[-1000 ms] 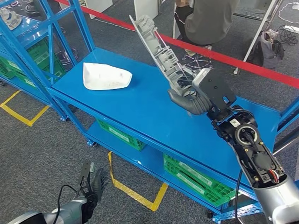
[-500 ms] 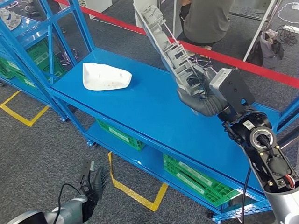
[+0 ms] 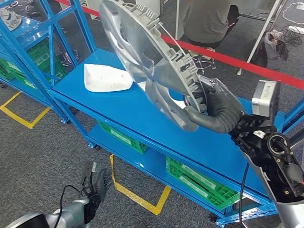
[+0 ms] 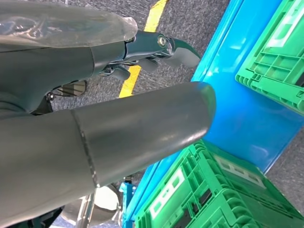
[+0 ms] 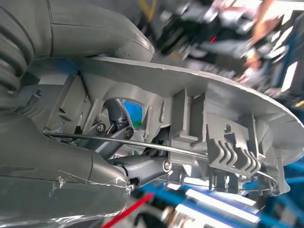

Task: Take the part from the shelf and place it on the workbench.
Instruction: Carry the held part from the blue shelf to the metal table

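My right hand [image 3: 211, 110] grips a large silver wheel cover [image 3: 143, 57] by its rim and holds it up in the air over the blue shelf [image 3: 150, 114], its shiny face turned toward me. The right wrist view looks along the cover's ribbed grey underside [image 5: 201, 128], with the thumb [image 5: 97, 33] on one face and the fingers [image 5: 143, 168] hooked under a wire ring. My left hand [image 3: 95, 187] hangs low over the carpet, empty, its fingers [image 4: 157, 47] apart.
A white moulded part [image 3: 106, 77] lies on the shelf's left end. Green crates [image 3: 201, 183] sit on the lower level. Behind the shelf run a red barrier tape [image 3: 236, 61] and a seated person [image 3: 209, 19]. Yellow floor tape [image 3: 141, 199] marks the carpet.
My right hand has turned the wheel cover from edge-on to face-on and shifted slightly to the right above the shelf. The left arm has stayed put.
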